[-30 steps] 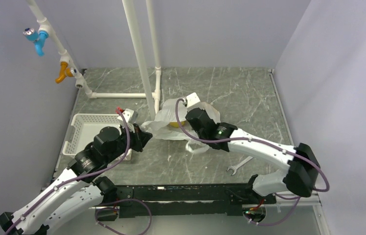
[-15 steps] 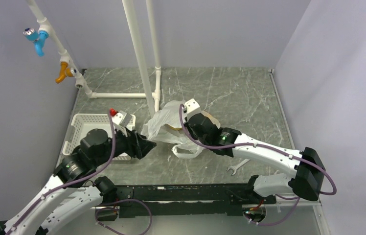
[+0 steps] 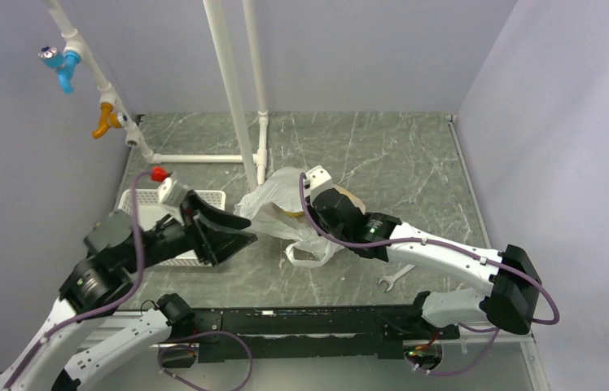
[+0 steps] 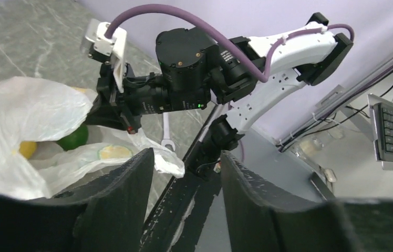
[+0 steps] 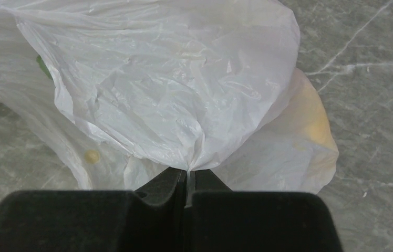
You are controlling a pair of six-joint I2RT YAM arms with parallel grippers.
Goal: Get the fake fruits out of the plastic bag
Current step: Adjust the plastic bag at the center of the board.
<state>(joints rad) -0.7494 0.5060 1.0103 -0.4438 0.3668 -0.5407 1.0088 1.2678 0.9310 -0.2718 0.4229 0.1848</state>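
Nearest the arms, a wrench (image 3: 388, 281) lies on the counter (image 3: 415, 163) beside the right forearm. The right hand (image 5: 188, 177) pinches a fold of the plastic bag (image 3: 273, 208), which sits mid-counter. The left hand (image 3: 250, 229), fingers spread, hangs at the bag's left edge. A green fruit (image 4: 74, 137) and a yellow fruit (image 4: 26, 149) show inside. A white tray (image 3: 134, 204) lies partly under the left arm, and white pipes (image 3: 240, 122) stand just behind the bag.
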